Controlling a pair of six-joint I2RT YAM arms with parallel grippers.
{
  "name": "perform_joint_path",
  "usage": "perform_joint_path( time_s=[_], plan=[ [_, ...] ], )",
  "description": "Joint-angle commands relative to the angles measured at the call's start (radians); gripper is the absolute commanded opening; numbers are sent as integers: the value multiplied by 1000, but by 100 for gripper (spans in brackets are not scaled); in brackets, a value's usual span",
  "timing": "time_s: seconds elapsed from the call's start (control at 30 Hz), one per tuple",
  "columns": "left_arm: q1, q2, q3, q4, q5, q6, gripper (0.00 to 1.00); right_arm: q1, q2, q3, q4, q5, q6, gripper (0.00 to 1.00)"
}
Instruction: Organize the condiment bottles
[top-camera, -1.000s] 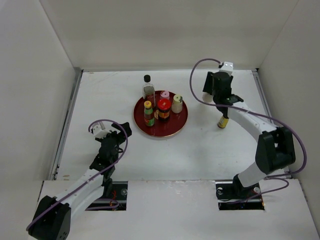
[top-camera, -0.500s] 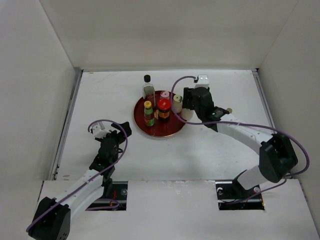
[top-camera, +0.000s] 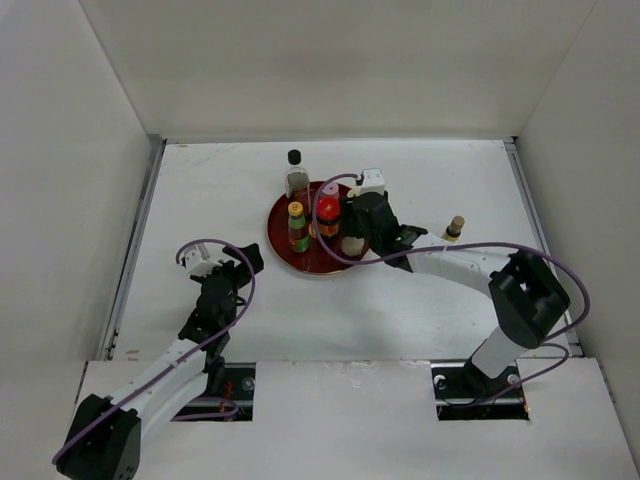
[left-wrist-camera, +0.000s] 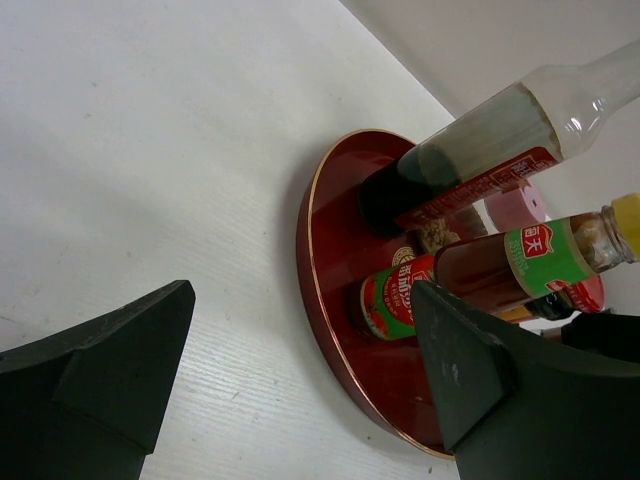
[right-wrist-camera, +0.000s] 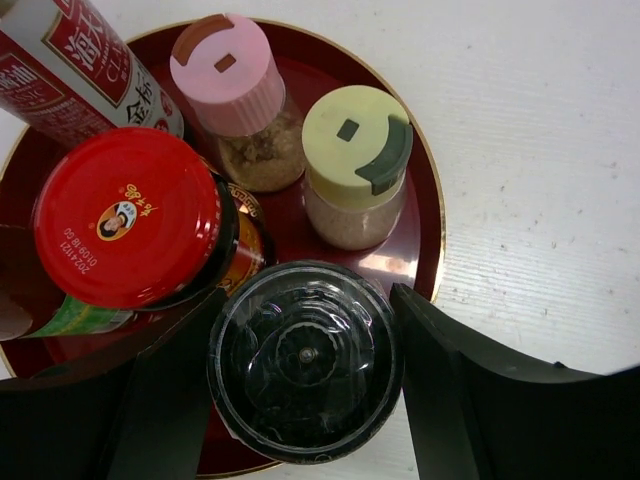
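Observation:
A round red tray (top-camera: 285, 250) holds a tall clear bottle with a black cap (top-camera: 296, 176), a yellow-capped bottle (top-camera: 297, 226), a red-lidded jar (top-camera: 328, 215) and a pink-capped shaker (right-wrist-camera: 226, 72). A yellow-green-capped shaker (right-wrist-camera: 356, 137) stands beside the pink one. My right gripper (top-camera: 357, 233) is shut on a dark-topped bottle (right-wrist-camera: 303, 358) over the tray's near right rim. I cannot tell whether that bottle rests on the tray. A gold-capped bottle (top-camera: 453, 230) stands alone on the table to the right. My left gripper (left-wrist-camera: 300, 390) is open and empty, left of the tray.
White walls enclose the table on three sides. In the left wrist view the tray's rim (left-wrist-camera: 312, 290) lies just beyond my open fingers. The held bottle sits close against the red-lidded jar (right-wrist-camera: 125, 215) and the yellow-green shaker.
My right gripper has swung left from the table's right side to the tray, carrying the dark-topped bottle. The gold-capped bottle stayed on the table. The left arm has not moved.

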Motion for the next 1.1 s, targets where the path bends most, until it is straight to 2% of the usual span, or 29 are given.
perform_joint_path(
  time_s=[0.0, 0.17, 0.33, 0.43, 0.63, 0.8, 0.9, 1.07],
  plan=[
    [5, -13, 4, 45, 9, -3, 90, 8, -5, 12, 142, 52, 8, 59],
    [8, -16, 2, 45, 12, -3, 90, 20, -3, -14, 142, 66, 6, 68],
    [8, -10, 4, 45, 13, -3, 90, 26, -63, -46, 141, 61, 24, 89],
    [1, -11, 5, 45, 16, -3, 90, 26, -127, -64, 127, 70, 21, 95],
    [-3, -11, 7, 45, 17, -3, 90, -12, -341, -155, 108, 139, 18, 94],
    [-3, -3, 8, 45, 20, -3, 90, -179, -519, -228, -6, 291, 17, 92],
    [-8, 0, 5, 53, 13, -3, 90, -251, -536, -229, -89, 371, 6, 93],
    [-17, 14, 11, 57, 14, -4, 90, -336, -442, -224, -97, 359, 1, 91]
  ],
)
